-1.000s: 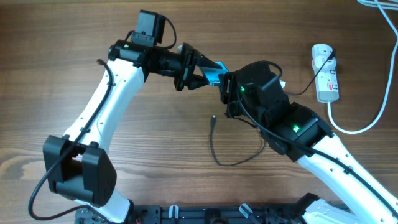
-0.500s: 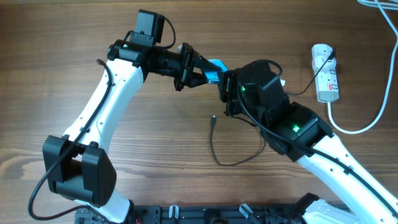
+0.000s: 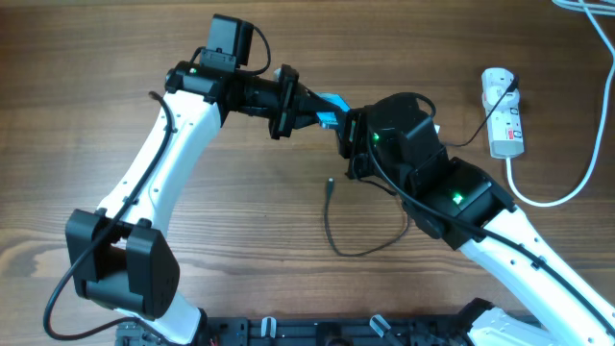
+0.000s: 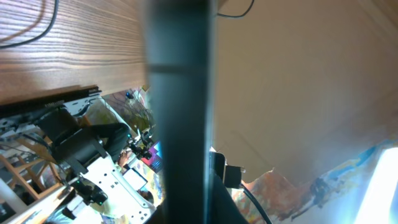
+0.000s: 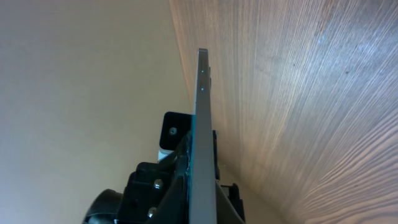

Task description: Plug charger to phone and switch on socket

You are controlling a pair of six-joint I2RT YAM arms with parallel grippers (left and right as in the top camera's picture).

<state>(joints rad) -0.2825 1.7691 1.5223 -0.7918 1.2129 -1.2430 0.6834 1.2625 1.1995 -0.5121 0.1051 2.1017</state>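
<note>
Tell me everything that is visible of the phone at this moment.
The phone is mostly hidden. From above, only a small turquoise corner of its lit screen shows between the two arms, over the wooden table. The right wrist view shows it edge-on: a thin flat slab with a pale grey rim, clamped in the shut right gripper. The left gripper, also shut, meets its free end; whether it pinches the phone I cannot tell.

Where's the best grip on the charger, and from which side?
Probably just behind the plug tip, coming straight down from above with jaws across the cable: the charger lies flat on the table, that stretch runs straight, and nothing covers it.
</note>
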